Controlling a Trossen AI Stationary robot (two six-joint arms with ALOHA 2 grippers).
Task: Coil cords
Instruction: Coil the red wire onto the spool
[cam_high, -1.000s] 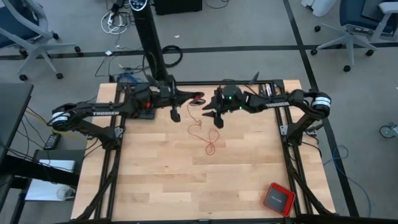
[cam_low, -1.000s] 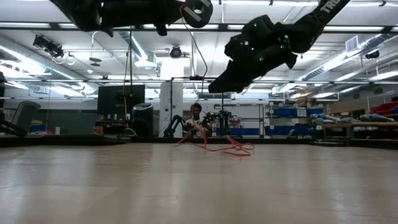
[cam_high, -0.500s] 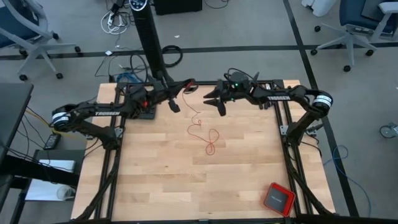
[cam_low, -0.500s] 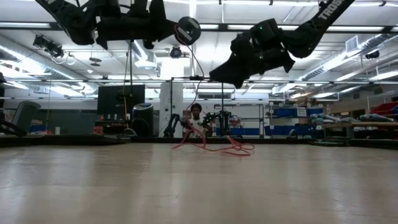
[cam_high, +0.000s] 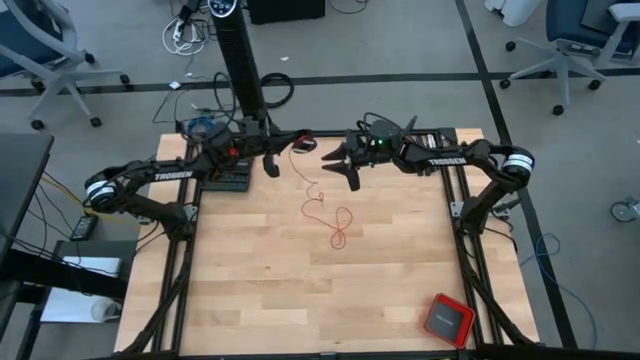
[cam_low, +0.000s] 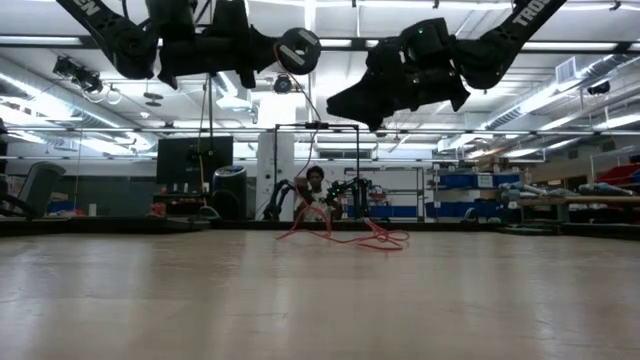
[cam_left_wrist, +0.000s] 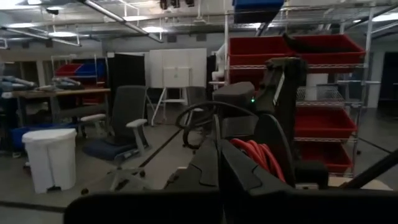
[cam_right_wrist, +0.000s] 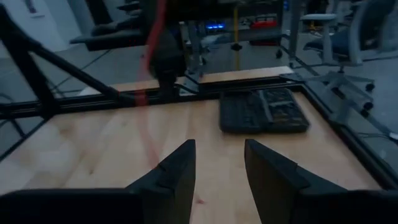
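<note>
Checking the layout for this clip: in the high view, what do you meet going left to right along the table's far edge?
Black tray → left gripper, shut on the red cord that hangs down onto the table → right gripper, open.

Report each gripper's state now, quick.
Left gripper: shut on the red cord, raised over the table's far edge.
Right gripper: open, fingers apart, holding nothing, raised beside the left one.
</note>
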